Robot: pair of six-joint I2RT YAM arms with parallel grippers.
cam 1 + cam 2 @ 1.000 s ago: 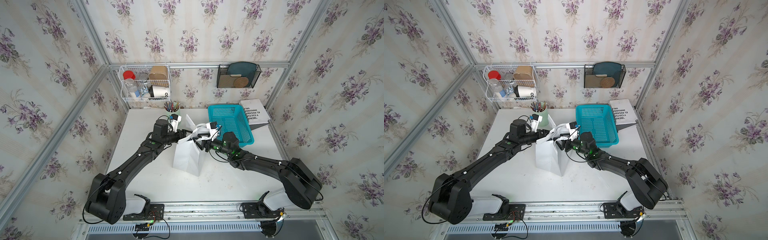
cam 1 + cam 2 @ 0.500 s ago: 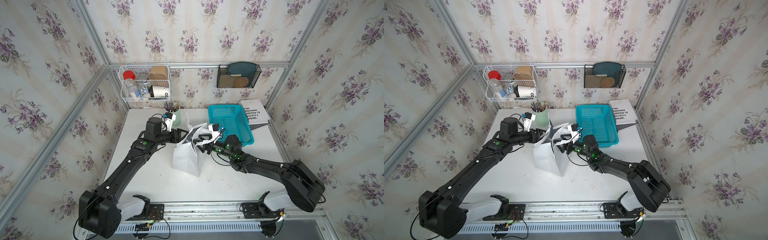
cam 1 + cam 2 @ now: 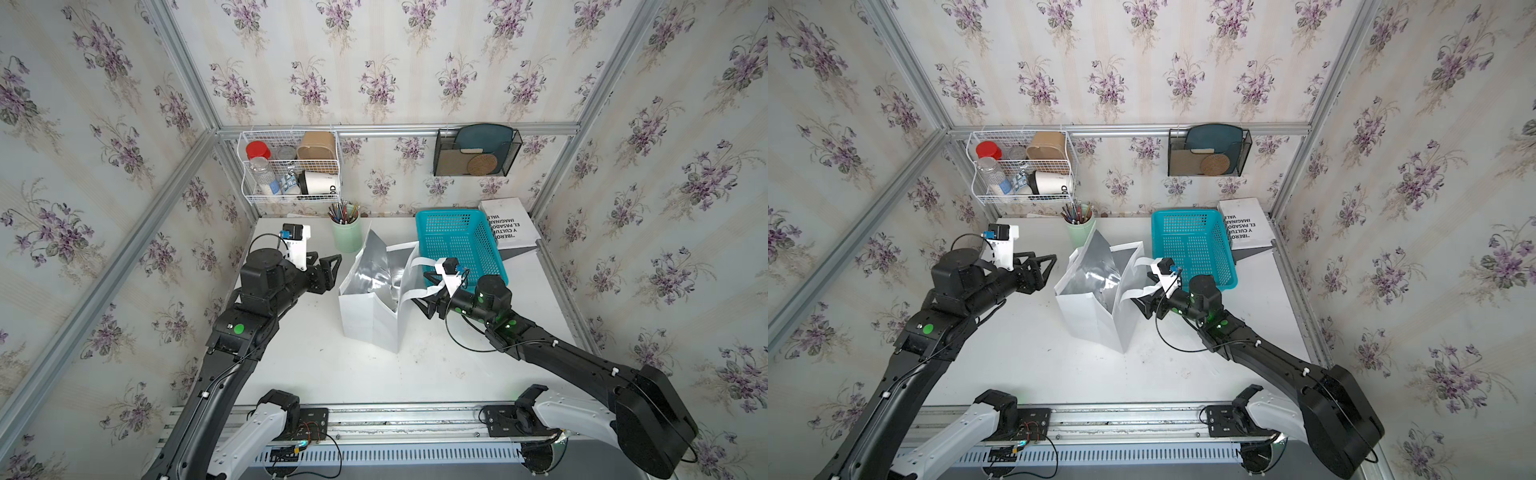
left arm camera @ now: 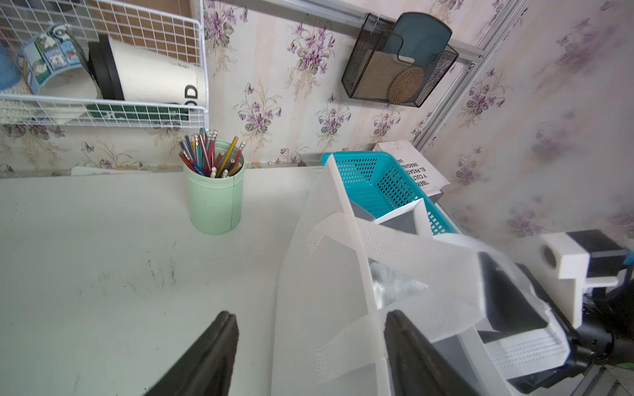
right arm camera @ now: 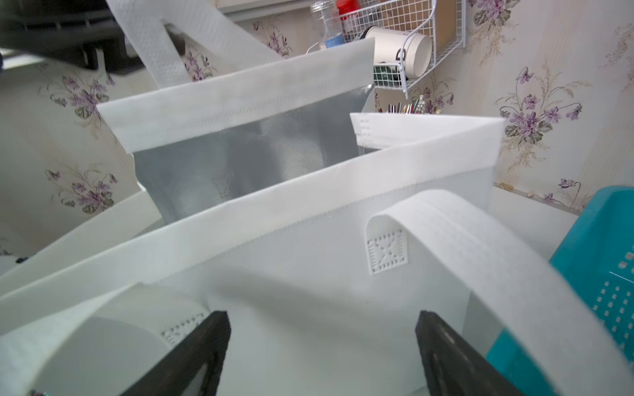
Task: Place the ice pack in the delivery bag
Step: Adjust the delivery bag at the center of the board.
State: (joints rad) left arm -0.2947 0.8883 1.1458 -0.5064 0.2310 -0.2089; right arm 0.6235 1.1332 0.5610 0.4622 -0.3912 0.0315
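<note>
We see the delivery bag (image 3: 370, 316) standing upright mid-table with its mouth gaping and the silver lining showing. The turquoise basket (image 3: 449, 212) is just to its far right and the pencil cup (image 3: 347, 237) is behind it. We cannot pick out the ice pack anywhere on the table (image 3: 415, 374). We judge that it sits down inside the bag, hidden by the foil, though the views do not confirm this.

The left gripper (image 3: 334, 272) is just left of the bag with its jaws spread and nothing between them. The right gripper (image 3: 426, 293) is against the bag's right side, also spread and holding nothing, but a white handle loop (image 3: 417, 276) lies draped across it.

We take the step in hand to be clearing both arms from the bag. To do it well, we would slide the right gripper out from under that loop, low and to the right, not lifting. A snagged strap could tip this light bag towards the basket. The left arm can simply draw off leftward.
</note>
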